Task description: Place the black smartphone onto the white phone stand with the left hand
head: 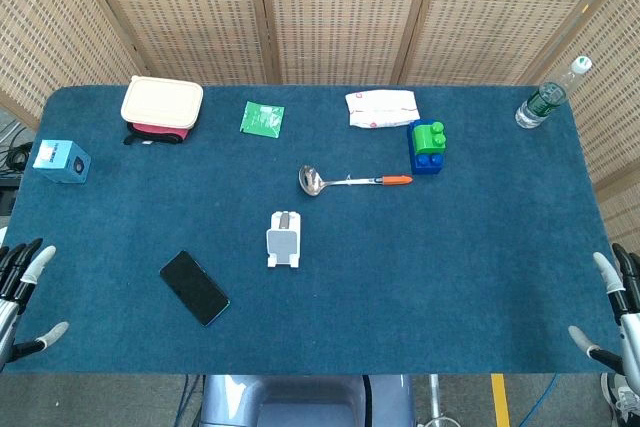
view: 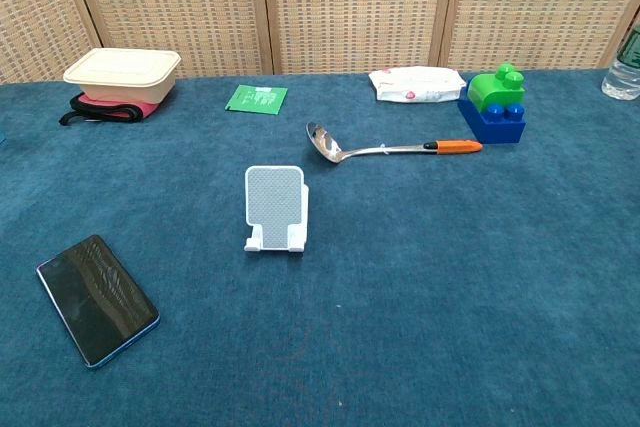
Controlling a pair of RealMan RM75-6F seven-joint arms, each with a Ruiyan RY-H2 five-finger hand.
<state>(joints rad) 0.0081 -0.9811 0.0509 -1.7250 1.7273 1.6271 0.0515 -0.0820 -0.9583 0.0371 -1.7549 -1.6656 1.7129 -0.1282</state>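
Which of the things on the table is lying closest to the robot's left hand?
The black phone, flat on the blue cloth near the front left. The white stand sits further toward the middle, and the left hand waits at the table's edge.

Head view: high, steep downward look over the whole table — far screen to near edge. Chest view: low, closer, facing the far screen — shares the table's middle and far objects.

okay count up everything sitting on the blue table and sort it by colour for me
Black: 1, flat black smartphone
White or cream: 3, white plastic phone stand, cream lidded box, white wipes pack
Green: 2, green foil packet, green-and-blue toy blocks
Blue: 1, light blue cube
Silver: 1, orange-handled ladle
Clear: 1, plastic bottle
Pink: 1, pink-and-black item under the cream box
Total: 10
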